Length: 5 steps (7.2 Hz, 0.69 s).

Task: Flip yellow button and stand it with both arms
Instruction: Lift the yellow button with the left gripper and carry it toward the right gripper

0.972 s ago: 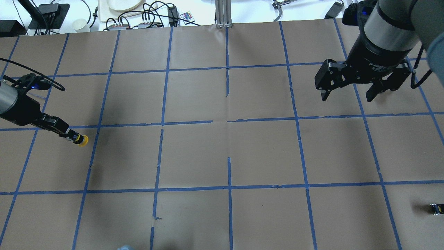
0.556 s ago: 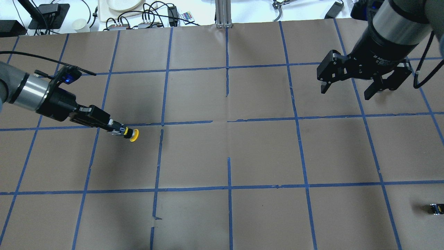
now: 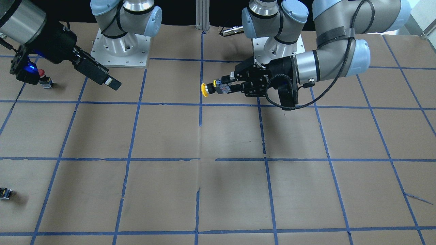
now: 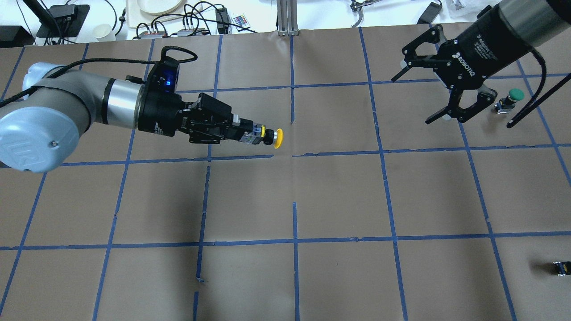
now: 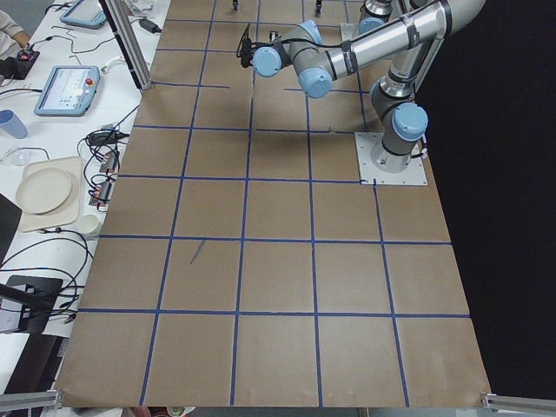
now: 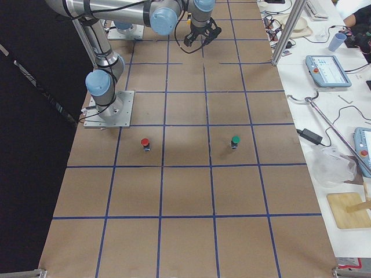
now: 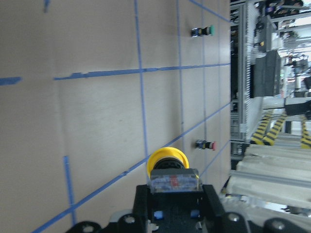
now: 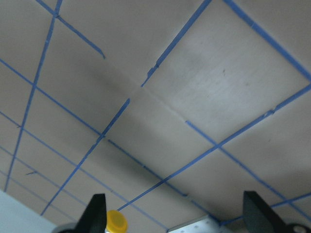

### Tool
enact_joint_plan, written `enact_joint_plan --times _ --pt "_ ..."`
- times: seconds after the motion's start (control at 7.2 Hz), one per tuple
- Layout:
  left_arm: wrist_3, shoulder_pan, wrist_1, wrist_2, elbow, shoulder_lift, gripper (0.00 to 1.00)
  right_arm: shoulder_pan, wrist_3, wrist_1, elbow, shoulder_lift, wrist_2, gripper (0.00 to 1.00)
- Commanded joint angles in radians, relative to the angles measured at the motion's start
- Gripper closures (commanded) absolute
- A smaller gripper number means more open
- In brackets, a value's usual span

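Observation:
My left gripper point(image 4: 248, 133) is shut on the grey-black body of the yellow button point(image 4: 273, 137) and holds it level above the table near the middle, with the yellow cap pointing toward my right arm. In the front view the button point(image 3: 208, 90) sticks out of the gripper point(image 3: 227, 88). The left wrist view shows the cap point(image 7: 167, 159) beyond the shut fingers. My right gripper point(image 4: 410, 101) is open and empty, raised at the far right, with its jaws turned toward the button. The cap point(image 8: 116, 221) shows at the bottom of the right wrist view.
A green-capped button point(image 4: 512, 96) stands behind my right gripper. A red-capped button point(image 3: 41, 73) stands near the right arm's base. Its body shows at the near right edge of the top view. Cables and devices lie beyond the table's far edge point(image 4: 187, 26).
My left gripper has carried the yellow button from the table's left side to near the centre. My right gripper has turned its open jaws toward it, uncovering the green button.

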Motion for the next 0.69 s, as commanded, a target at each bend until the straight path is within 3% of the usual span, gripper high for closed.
enact_joint_plan --times 0.0,0.28,0.56 --pt "-0.065 -0.086 0.006 -0.231 -0.001 0.019 0.99 -0.050 0.119 0.117 0.010 0.015 0.183 0.00" --pt "-0.065 -0.110 0.025 -0.348 0.000 0.013 0.99 -0.121 0.124 0.355 0.010 0.051 0.343 0.00" --pt "-0.071 -0.111 0.025 -0.352 0.002 -0.006 1.00 -0.124 0.119 0.491 0.010 0.048 0.493 0.00"
